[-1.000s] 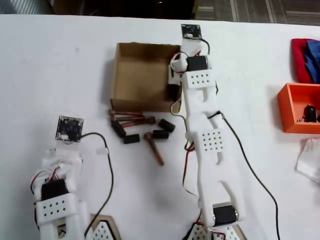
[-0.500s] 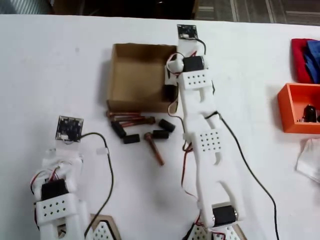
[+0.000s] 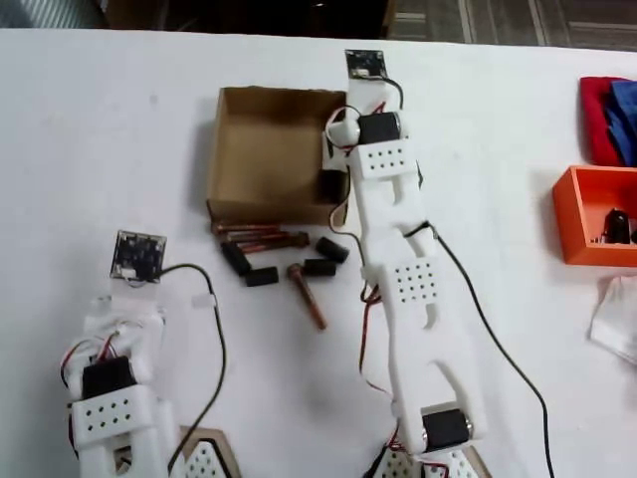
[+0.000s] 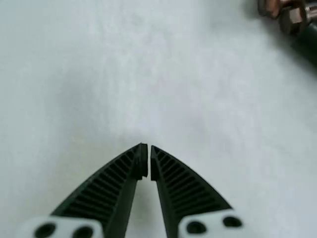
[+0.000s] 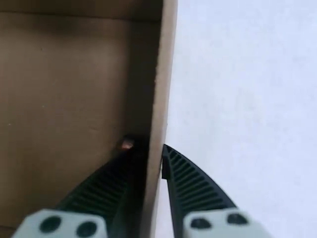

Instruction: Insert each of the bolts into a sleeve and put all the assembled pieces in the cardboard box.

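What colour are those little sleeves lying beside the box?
The sleeves are black, seen best in the high view.

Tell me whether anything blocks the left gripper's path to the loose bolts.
Nothing visible does. Only bare table lies between the left gripper, jaws shut, and the bolts beside the cardboard box.

Bolts and sleeves lie just before the cardboard box — the right gripper straddles its right wall
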Robot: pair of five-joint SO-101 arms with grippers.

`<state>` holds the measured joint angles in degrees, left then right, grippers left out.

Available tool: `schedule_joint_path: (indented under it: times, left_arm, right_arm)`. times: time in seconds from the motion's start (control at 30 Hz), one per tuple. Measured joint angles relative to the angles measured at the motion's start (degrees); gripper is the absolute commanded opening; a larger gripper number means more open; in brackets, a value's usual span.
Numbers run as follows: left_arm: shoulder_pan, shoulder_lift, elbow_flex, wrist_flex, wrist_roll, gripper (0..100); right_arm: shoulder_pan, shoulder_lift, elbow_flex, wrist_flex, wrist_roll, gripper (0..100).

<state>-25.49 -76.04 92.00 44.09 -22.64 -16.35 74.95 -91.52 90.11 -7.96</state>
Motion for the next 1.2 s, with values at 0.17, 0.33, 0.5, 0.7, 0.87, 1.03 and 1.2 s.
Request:
schedule_joint_path:
  times: [0.17,0.33,0.5,0.7,0.87,1.03,1.2]
  left_arm:
    - [0.00,0.00,0.00,0.00,0.00,5]
    - [0.00,0.00,0.00,0.00,0.00,5]
    - [-0.09,0.00,0.00,0.00,0.00,5]
    - [-0.09,0.00,0.00,0.00,0.00,5]
    - [-0.09,0.00,0.18,-0.70,0.00,5]
    - [0.00,0.00,0.18,-0.88,0.00,5]
    - [0.09,0.00,0.18,-0.88,0.00,5]
  right_arm:
    - [0.00,0.00,-0.35,1.85,0.00,17.6]
    - [0.35,-2.20,-1.67,5.27,0.00,17.6]
    - [0.35,-9.32,-1.67,7.91,0.00,17.6]
    - [0.35,-18.11,-1.67,9.76,1.49,12.9]
    - [-0.18,-26.11,4.13,9.85,9.58,8.7]
    - [-1.67,-43.16,26.02,9.93,11.16,13.2]
    - [-9.41,-64.09,59.43,9.67,19.25,13.8]
